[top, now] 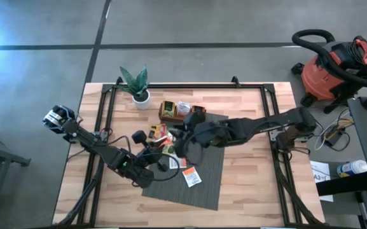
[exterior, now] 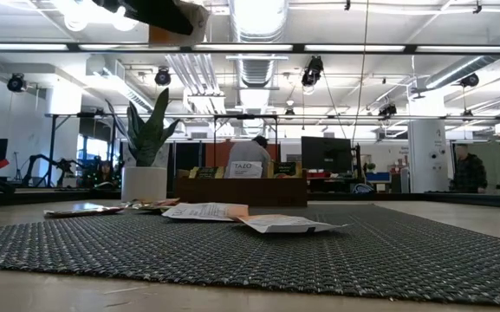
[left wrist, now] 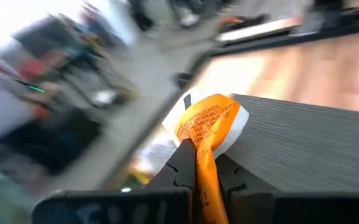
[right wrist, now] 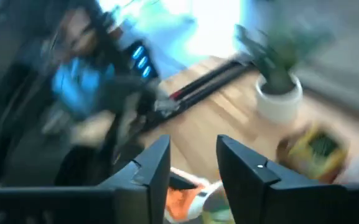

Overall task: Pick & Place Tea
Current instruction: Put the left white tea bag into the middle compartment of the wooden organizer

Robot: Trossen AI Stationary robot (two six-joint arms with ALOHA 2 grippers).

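- Nearest the table-level camera lies a grey woven mat (exterior: 232, 251), with flat tea sachets resting on its far part; one pale sachet (exterior: 288, 224) sits slightly lifted at its edges, another (exterior: 206, 211) just behind it.
- From above, the left gripper (top: 164, 163) is at the mat's left edge. Its own wrist camera shows the two fingers pressed together on an orange-and-white sachet (left wrist: 207, 127), which bends and stands up from the clamp.
- A white-and-orange sachet (top: 191, 177) lies loose on the mat (top: 202, 191), just beside the left gripper.
- The right gripper (top: 182, 147) hangs over the cluster of sachets near the mat's upper left corner. Its fingers (right wrist: 148, 171) stand apart with nothing between them; orange and green sachets (right wrist: 188, 199) show below the gap.
- Farther back stands the wooden compartment tray (top: 180, 110), holding more tea, then a potted plant (top: 137, 86) at the table's far edge.
- Judging by the bend, each sachet is very light, thin and floppy, with a smooth wrapper likely to slip. A pinch across one edge or corner seems the best hold.
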